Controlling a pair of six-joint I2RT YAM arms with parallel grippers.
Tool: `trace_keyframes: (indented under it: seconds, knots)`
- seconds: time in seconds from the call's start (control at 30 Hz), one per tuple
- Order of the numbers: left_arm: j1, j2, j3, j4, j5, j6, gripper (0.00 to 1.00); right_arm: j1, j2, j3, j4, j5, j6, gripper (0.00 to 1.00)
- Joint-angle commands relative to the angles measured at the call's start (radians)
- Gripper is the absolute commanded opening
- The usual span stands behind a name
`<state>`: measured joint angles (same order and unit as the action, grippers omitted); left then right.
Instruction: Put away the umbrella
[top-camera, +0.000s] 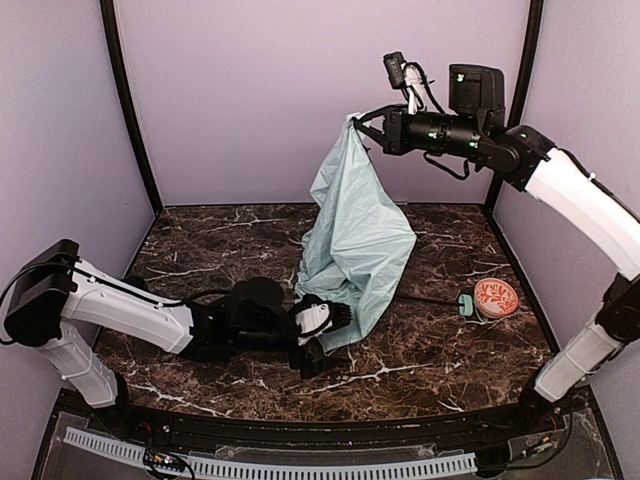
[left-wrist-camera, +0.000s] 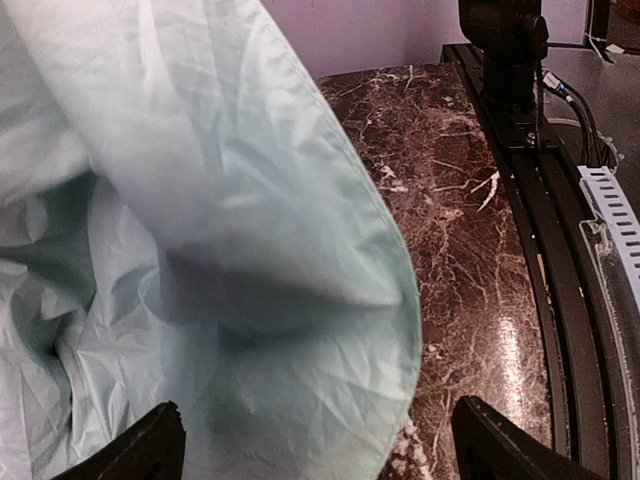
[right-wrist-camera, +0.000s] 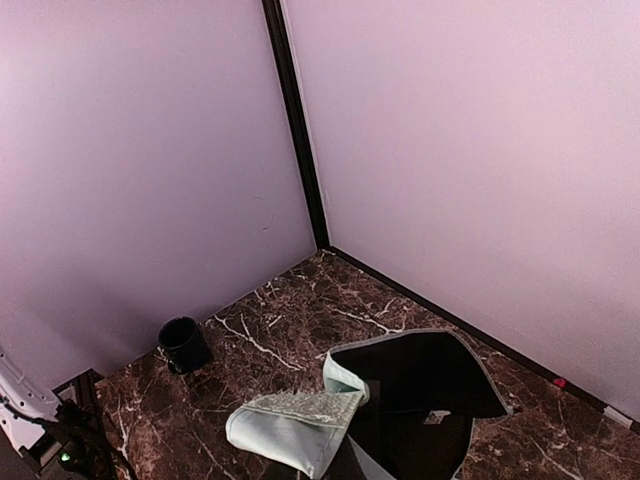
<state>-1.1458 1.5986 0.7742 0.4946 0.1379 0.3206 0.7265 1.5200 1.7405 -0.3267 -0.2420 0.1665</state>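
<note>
The umbrella hangs as a pale mint, crinkled canopy from high at the back down to the marble table. My right gripper is shut on its top edge. In the right wrist view the umbrella shows a mint strap with a rough patch and black lining; the fingers are hidden beneath it. The thin black shaft lies on the table and ends at the small mint handle. My left gripper is low on the table at the canopy's bottom hem. The left gripper is open wide, with the umbrella hanging between its fingers.
A round red-patterned dish sits beside the handle at the right. A black mug stands against the purple wall. The right arm's base and the table's black front rail lie to the right of the left gripper.
</note>
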Motion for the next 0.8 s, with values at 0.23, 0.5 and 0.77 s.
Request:
trace_keyframes:
  seconds: [0.23,0.5,0.77]
  knots:
    - [-0.002,0.072,0.019,0.202,-0.358,-0.011,0.43,0.007,-0.069,-0.058,0.160,0.020,0.030,0.00]
    - [-0.007,0.084,0.035,0.232,-0.403,0.013,0.00,0.007,-0.089,-0.101,0.161,0.016,0.021,0.00]
    - [-0.071,-0.046,0.141,0.159,-0.236,0.022,0.00,0.020,-0.009,-0.060,0.122,-0.095,0.053,0.00]
